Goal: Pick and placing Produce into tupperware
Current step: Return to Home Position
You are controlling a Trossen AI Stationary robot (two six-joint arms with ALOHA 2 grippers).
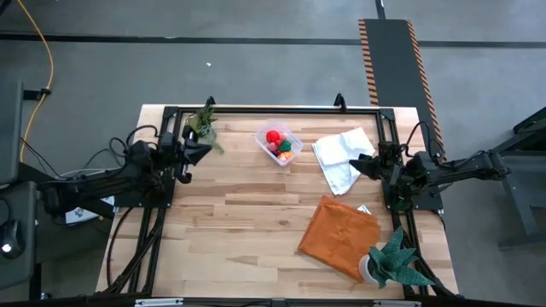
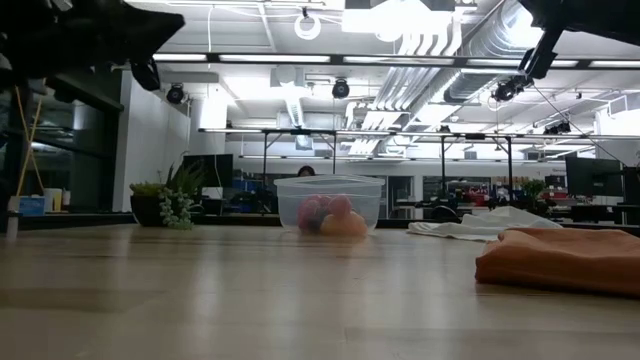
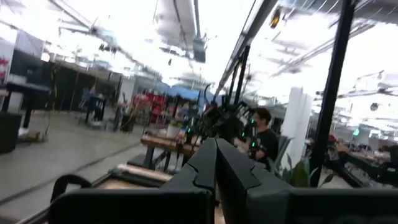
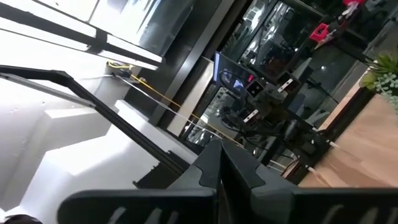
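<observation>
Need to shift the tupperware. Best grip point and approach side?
Pinch one wall of the tupperware at the rim, straight from above, one finger inside, one outside: it stands upright, open-topped. It sits skewed to the table edges, so yaw the wrist to match. The produce bunches inside; the wall facing the white cloth looks least crowded.

tupperware (image 2: 330,189) clear | produce (image 1: 275,138) red, pink, orange, green | near cloth (image 1: 339,236) orange | far cloth (image 1: 344,158) white | table (image 1: 239,213) pale planks | floor mat (image 1: 394,64) orange-black striped edges

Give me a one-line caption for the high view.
Toy produce sits in the tupperware near the far edge of the table, flanked by the shut left gripper and shut right gripper.
</observation>
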